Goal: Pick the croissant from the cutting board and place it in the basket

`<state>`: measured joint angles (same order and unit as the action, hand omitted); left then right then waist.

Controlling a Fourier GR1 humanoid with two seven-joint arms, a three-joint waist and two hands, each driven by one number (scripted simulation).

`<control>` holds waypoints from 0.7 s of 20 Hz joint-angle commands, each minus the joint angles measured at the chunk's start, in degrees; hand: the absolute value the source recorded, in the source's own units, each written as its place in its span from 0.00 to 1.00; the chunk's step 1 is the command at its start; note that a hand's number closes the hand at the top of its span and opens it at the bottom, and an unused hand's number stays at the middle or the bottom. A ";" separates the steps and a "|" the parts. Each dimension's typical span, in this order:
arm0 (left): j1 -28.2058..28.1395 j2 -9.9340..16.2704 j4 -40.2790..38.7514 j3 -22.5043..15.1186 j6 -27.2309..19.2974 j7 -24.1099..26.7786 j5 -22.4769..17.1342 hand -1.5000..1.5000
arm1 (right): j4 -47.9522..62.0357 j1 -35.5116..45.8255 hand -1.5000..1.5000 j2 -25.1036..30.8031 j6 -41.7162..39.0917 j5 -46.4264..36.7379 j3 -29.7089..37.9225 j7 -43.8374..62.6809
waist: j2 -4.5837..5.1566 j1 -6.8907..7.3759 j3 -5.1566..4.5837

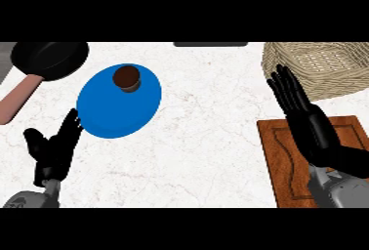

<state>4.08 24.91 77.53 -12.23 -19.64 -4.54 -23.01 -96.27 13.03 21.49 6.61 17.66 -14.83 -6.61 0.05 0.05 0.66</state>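
Observation:
The brown wooden cutting board (284,161) lies at the lower right of the counter. My right hand (314,127) is above it, open, its straight fingers pointing up towards the woven basket (324,68) at the top right. No croissant shows anywhere; the hand and forearm hide much of the board. The part of the basket's inside that shows holds nothing. My left hand (52,149) rests open at the lower left, fingers up, just beside the blue plate.
A blue plate (115,110) lies left of centre with a small dark brown cup-like object (127,78) on its far part. A black pan (49,58) with a pinkish handle sits at the top left. A dark flat object (210,44) shows at the top edge.

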 commanded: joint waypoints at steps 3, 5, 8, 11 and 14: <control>1.75 4.03 2.95 1.55 0.28 -1.08 2.09 0.50 | 1.02 -3.98 1.00 9.66 -9.34 12.69 18.85 -5.60 | -0.21 -1.36 -0.47; 3.24 7.27 3.29 4.19 2.96 -0.36 0.69 0.50 | 5.25 -3.70 1.00 12.67 -11.41 17.26 27.27 -8.34 | -0.23 -2.40 -0.26; 4.86 6.02 2.25 2.28 5.03 -1.34 0.37 0.50 | 6.78 -8.32 1.00 20.75 -19.49 -2.07 16.81 -17.13 | 0.49 -1.43 -0.45; 6.91 5.19 1.27 1.80 6.30 -1.15 0.66 0.50 | 4.61 -10.22 0.00 16.21 -8.49 -16.07 11.71 -23.05 | 0.22 -0.82 -0.61; 5.06 3.91 2.00 1.96 6.33 -1.38 1.68 0.50 | -2.47 -10.91 0.00 8.79 1.58 -18.09 10.75 -17.47 | -0.17 -0.46 -0.69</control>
<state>9.39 30.09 80.03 -10.30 -13.99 -6.69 -22.12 -93.23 4.09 34.77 -0.04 6.89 -1.31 -25.24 0.07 -0.78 0.11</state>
